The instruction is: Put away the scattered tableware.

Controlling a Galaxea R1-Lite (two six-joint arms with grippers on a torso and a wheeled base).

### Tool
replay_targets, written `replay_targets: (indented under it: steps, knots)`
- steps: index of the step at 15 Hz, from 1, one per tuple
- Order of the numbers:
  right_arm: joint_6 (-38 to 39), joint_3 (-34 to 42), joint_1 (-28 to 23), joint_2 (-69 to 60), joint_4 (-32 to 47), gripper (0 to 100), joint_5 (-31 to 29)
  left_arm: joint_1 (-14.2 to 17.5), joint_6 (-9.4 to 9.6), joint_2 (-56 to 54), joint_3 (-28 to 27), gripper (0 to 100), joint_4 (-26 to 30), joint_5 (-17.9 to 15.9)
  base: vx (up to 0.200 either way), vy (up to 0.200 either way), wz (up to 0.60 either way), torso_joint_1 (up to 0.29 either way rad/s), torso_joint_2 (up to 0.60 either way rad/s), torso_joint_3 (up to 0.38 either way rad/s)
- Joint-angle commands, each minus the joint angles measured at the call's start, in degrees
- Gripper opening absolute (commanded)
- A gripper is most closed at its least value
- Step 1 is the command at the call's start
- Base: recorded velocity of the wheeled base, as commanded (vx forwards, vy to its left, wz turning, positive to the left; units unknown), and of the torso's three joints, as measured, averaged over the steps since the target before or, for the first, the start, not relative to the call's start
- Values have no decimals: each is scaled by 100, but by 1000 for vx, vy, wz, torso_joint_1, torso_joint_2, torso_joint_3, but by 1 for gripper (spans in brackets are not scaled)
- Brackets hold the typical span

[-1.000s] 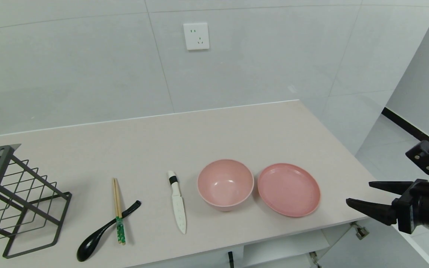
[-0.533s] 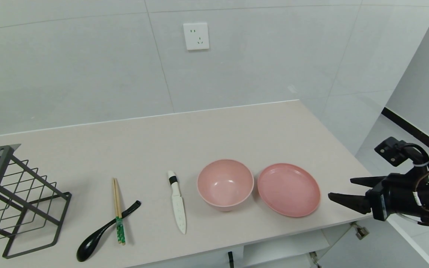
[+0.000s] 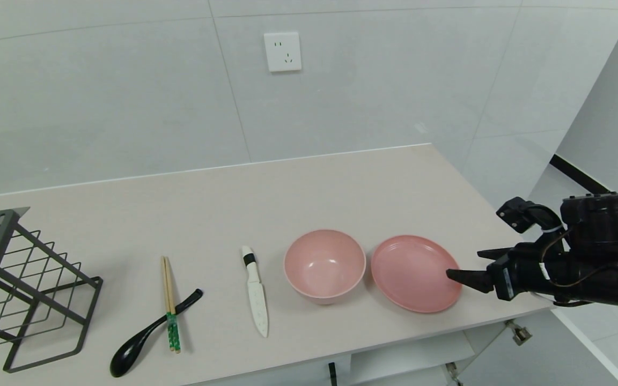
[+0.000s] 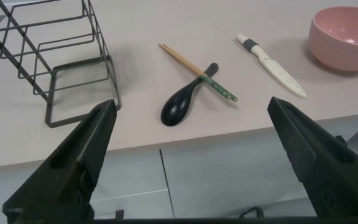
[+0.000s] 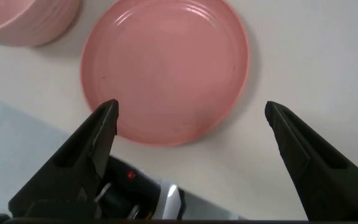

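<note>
A pink plate (image 3: 415, 272) lies at the counter's front right, with a pink bowl (image 3: 324, 265) just left of it. My right gripper (image 3: 464, 264) hangs open at the plate's right rim, one fingertip over the rim; in the right wrist view the plate (image 5: 165, 70) lies between its spread fingers. Further left lie a white knife (image 3: 255, 290), a pair of chopsticks (image 3: 170, 301) and a black spoon (image 3: 151, 332) crossing under them. My left gripper (image 4: 191, 104) stands open off the counter's front edge, facing the spoon (image 4: 185, 99) and chopsticks (image 4: 197, 71).
A black wire rack (image 3: 14, 284) stands at the counter's far left. The counter (image 3: 341, 187) ends just right of the plate, with a drop to the floor. A tiled wall with a socket (image 3: 282, 51) backs the counter.
My right gripper has moved left, from beyond the counter's right edge to the plate's right rim. The tableware has not moved.
</note>
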Motion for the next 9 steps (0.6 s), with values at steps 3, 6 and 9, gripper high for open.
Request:
replay_targets:
  steps: [3,6,9]
  knots:
    - [5,-522,-13,798,-107,100,-29,8,-8,7,0,100,-1,2,0,0,0,0,0,0]
    - [84,-830,-31,1097,-115,100,-179,8,-8,7,0,100,-1,2,0,0,0,0,0,0]
    - [137,-1102,-75,1439,-265,100,-196,8,-16,7,0,100,-1,2,0,0,0,0,0,0]
